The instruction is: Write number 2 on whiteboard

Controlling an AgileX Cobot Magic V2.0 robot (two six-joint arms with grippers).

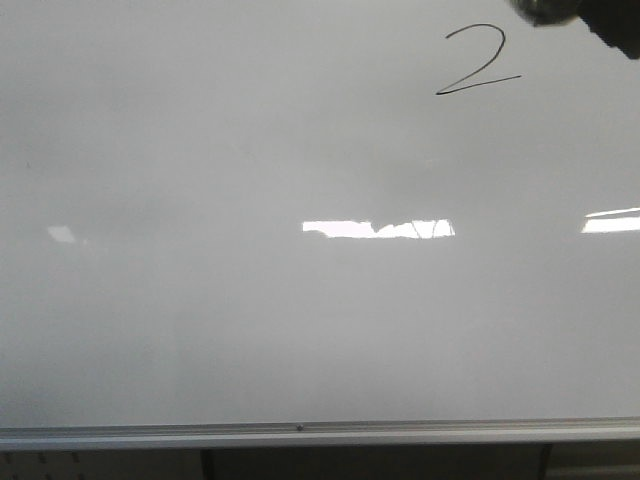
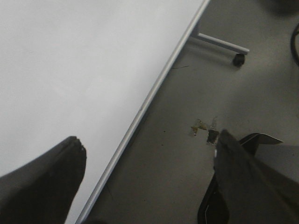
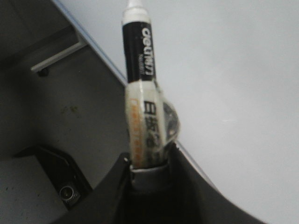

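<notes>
You had the whiteboard [image 1: 200, 300] filling almost the whole front view, and its silver frame edge [image 1: 300, 432] ran along the bottom. The number 2 [image 1: 478, 62] sat high on the board, far above that frame edge and toward the board's right side. It stood upright, with a curved top, and its long base stroke slanted upward to the right. A dark blurred shape [image 1: 580, 15] hung just right of the digit at the board's upper corner; you could not tell from the front what it was.

Your right gripper [image 3: 149, 168] was closed around a marker [image 3: 142, 84], a black and white barrel with tape wrapped round its lower half. The marker's long axis ran straight out from the fingers, and its pale tip pointed toward the board's surface, with the frame edge lying off to its left.

Your left gripper [image 2: 149, 158] was spread wide with nothing between its fingers [image 2: 51, 177]. One finger lay over the whiteboard [image 2: 70, 60], the other over the floor [image 2: 187, 93], the frame edge [image 2: 149, 95] between them
</notes>
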